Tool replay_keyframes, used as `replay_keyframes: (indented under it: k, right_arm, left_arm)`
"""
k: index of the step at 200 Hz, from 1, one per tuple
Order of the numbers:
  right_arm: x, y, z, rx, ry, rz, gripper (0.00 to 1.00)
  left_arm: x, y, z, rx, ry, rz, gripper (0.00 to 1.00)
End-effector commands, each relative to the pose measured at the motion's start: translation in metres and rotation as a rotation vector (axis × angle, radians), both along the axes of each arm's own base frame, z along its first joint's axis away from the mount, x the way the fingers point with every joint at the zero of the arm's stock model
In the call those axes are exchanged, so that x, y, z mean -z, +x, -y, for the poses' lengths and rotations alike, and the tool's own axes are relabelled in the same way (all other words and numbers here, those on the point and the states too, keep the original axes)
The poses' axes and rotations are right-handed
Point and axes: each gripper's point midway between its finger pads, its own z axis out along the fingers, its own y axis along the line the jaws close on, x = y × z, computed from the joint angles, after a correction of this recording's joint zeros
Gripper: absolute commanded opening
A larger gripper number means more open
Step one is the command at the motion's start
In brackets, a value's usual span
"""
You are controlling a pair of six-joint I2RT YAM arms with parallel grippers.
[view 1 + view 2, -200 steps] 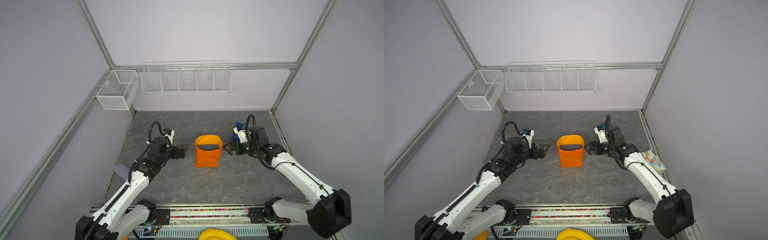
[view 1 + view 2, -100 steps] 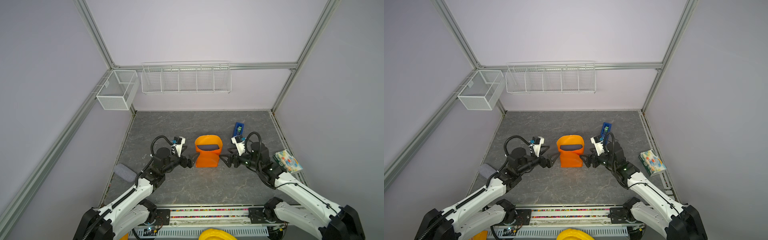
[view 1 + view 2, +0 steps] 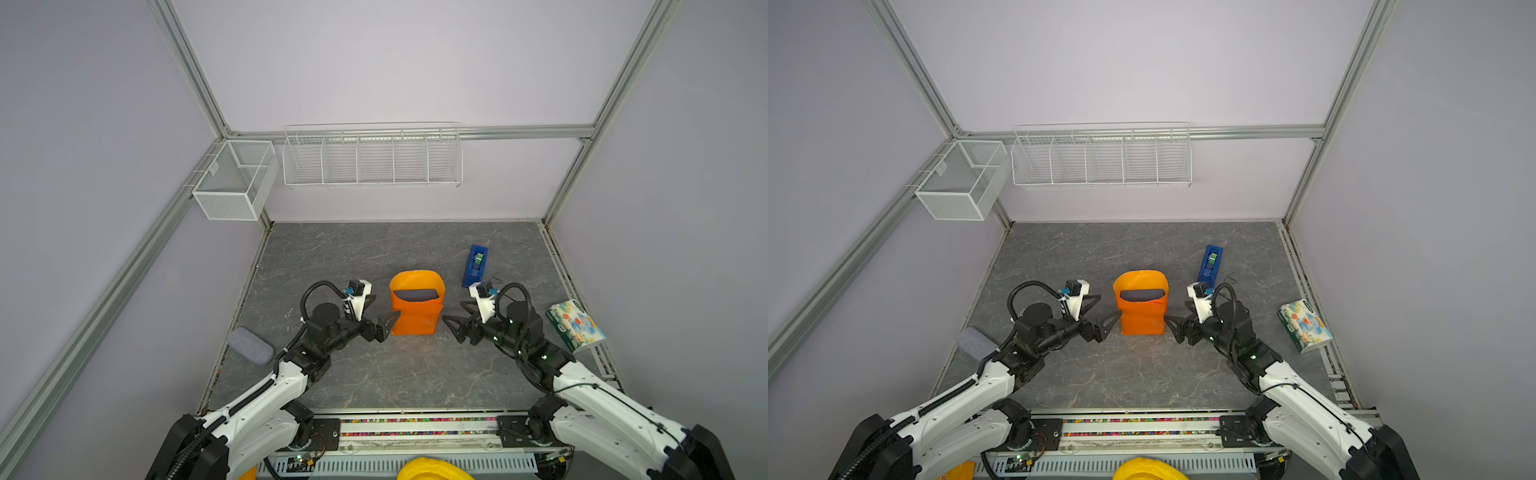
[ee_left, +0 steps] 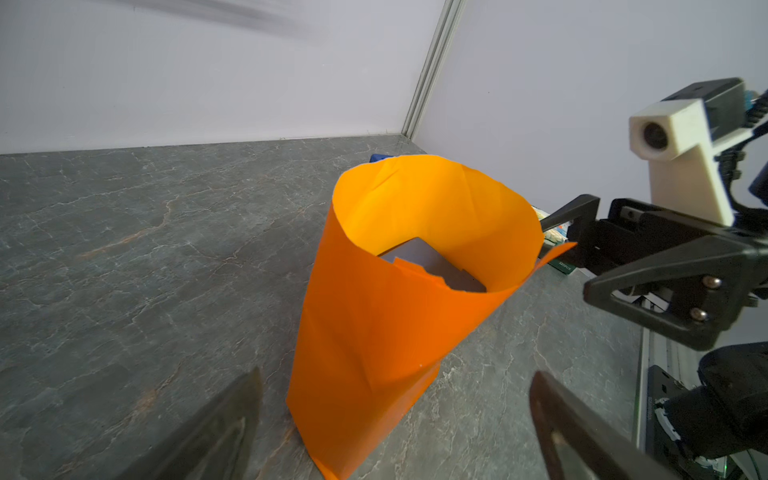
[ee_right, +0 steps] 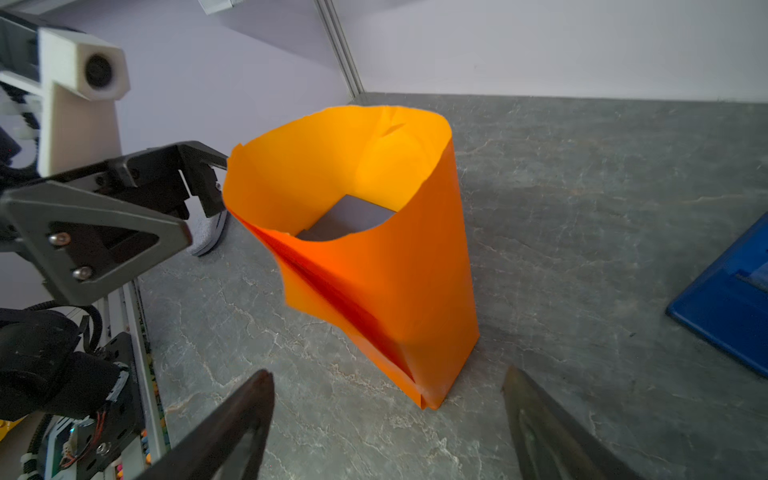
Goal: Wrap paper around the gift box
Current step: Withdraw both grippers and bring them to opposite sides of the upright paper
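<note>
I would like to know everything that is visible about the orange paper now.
The paper is a thin, plain orange sheet, curled into an upright sleeve standing on the grey table. Its top is open and rounded; its lower part is creased flatter. Inside it sits the slate-blue gift box, seen through the opening. Both open, the left gripper and right gripper flank it; whether their fingers touch it is unclear.

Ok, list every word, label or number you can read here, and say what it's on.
None can be read.
The packet has print on it, but it is too small to make out.
The tape dispenser, paper and box show no lettering.
</note>
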Motion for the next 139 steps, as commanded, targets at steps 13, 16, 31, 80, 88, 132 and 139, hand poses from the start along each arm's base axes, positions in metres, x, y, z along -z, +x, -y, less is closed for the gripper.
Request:
replay_keyframes:
  k: [13,16,31,80,88,132,139]
  right_arm:
    - [0.003,-0.01,-0.003,-0.058,-0.009,0.086,0.89]
    - [0.003,-0.01,-0.004,-0.063,-0.007,0.085,0.89]
    - [0.005,-0.007,-0.011,-0.083,-0.003,0.071,0.89]
    - [0.012,0.016,-0.039,-0.123,0.026,0.039,0.89]
    - [0.014,0.021,-0.042,-0.123,0.023,0.034,0.9]
    - [0.017,0.038,-0.053,-0.111,0.025,0.014,0.92]
    - [0.018,0.039,-0.052,-0.105,0.02,0.014,0.92]
  left_arm:
    - [0.001,0.001,0.006,0.026,-0.01,0.04,1.0]
    - [0.001,0.001,0.007,0.03,-0.01,0.039,1.0]
    - [0.003,0.003,0.01,0.04,-0.007,0.034,1.0]
    - [0.011,0.012,0.02,0.063,0.006,0.017,0.99]
    - [0.013,0.013,0.021,0.063,0.017,0.01,0.99]
    - [0.015,0.018,0.025,0.073,0.043,0.003,0.99]
    - [0.015,0.019,0.026,0.076,0.043,0.006,0.99]
